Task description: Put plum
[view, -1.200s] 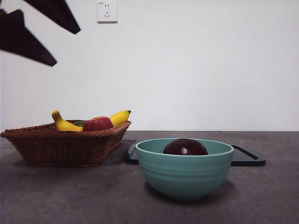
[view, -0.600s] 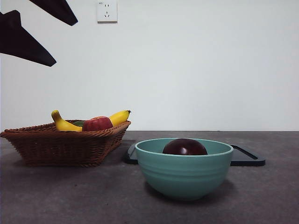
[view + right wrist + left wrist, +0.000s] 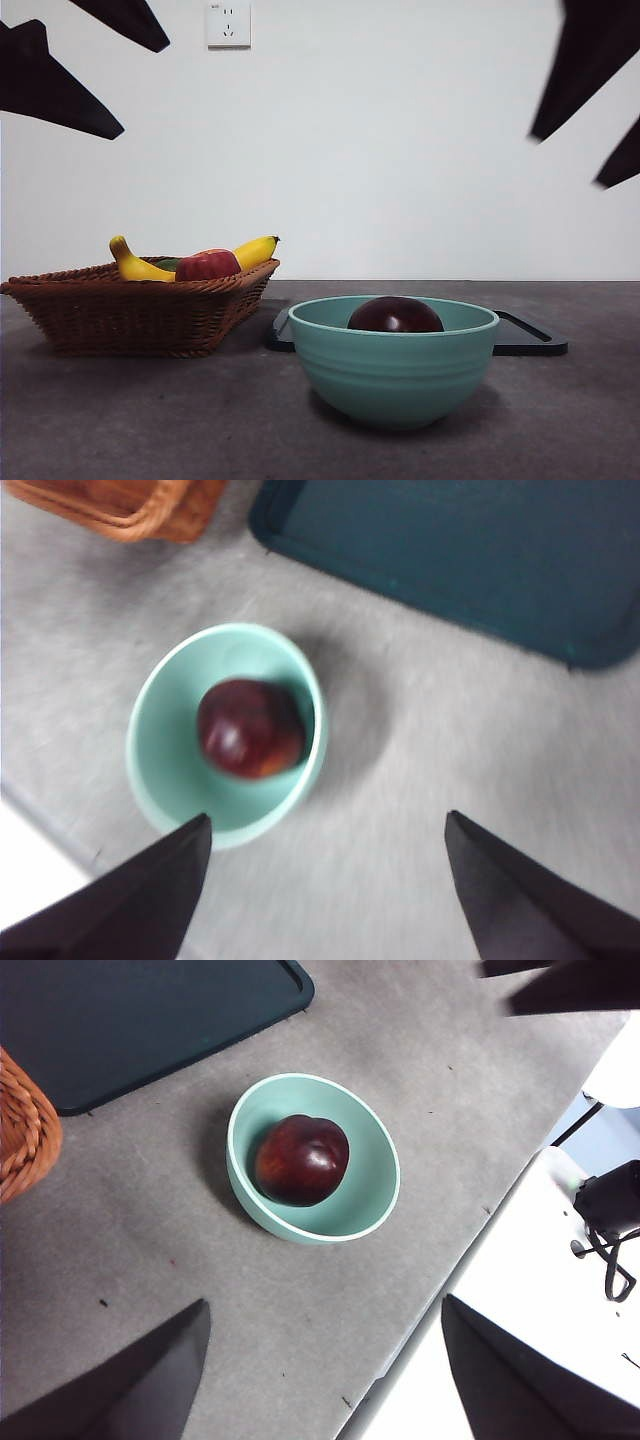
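One plum (image 3: 396, 314) sits inside the teal bowl (image 3: 394, 375) at the near middle of the grey table (image 3: 150, 420). We keep both grippers high above it, empty, jaws spread: the left gripper (image 3: 325, 1380) at upper left, the right gripper (image 3: 325, 890) at upper right. Far left, a wicker basket (image 3: 130, 310) holds a banana (image 3: 140, 266) and a red apple (image 3: 208, 266); a dark tray (image 3: 530, 340) lies behind the bowl.

Glossy plum (image 3: 396, 314); smooth matt bowl (image 3: 394, 375); woven wicker basket (image 3: 140, 310).
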Robot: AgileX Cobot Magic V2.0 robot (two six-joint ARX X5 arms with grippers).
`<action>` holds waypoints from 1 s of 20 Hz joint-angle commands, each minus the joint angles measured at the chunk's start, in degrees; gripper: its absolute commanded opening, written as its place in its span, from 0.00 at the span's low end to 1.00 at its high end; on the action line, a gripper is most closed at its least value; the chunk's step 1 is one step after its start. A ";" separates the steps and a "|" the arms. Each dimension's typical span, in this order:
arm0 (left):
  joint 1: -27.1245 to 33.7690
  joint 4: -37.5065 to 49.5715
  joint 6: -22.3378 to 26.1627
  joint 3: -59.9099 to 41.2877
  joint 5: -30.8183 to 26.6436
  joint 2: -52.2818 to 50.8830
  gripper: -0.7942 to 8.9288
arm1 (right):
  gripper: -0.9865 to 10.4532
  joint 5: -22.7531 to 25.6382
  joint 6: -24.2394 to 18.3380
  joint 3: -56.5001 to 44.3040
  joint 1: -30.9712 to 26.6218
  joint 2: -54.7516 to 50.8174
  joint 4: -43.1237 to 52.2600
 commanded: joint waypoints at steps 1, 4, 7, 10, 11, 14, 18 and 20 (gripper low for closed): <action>-0.26 0.81 0.02 0.46 0.35 0.31 0.47 | 0.38 1.60 1.55 -0.79 2.78 4.04 5.18; -0.26 0.79 0.04 0.46 0.35 0.31 0.47 | 0.38 2.27 2.71 -1.92 5.42 8.98 10.12; -0.26 0.83 0.07 0.46 0.35 0.31 0.47 | 0.37 4.00 2.69 -2.10 7.72 13.55 12.85; -0.26 0.81 0.07 0.46 0.35 0.31 0.47 | 0.36 6.08 2.71 -2.10 9.73 17.51 15.23; -0.26 0.83 0.04 0.46 0.35 0.31 0.47 | 0.34 7.06 2.69 -2.10 10.34 18.69 15.91; -0.26 0.81 0.04 0.46 0.35 0.31 0.47 | 0.31 8.94 2.71 -2.10 11.74 22.03 17.51; -0.26 0.79 0.04 0.46 0.35 0.31 0.47 | 0.25 10.93 2.71 -2.10 13.14 25.16 19.08; -0.26 0.79 0.04 0.46 0.33 0.31 0.47 | 0.19 10.95 2.69 -2.10 13.79 25.81 19.67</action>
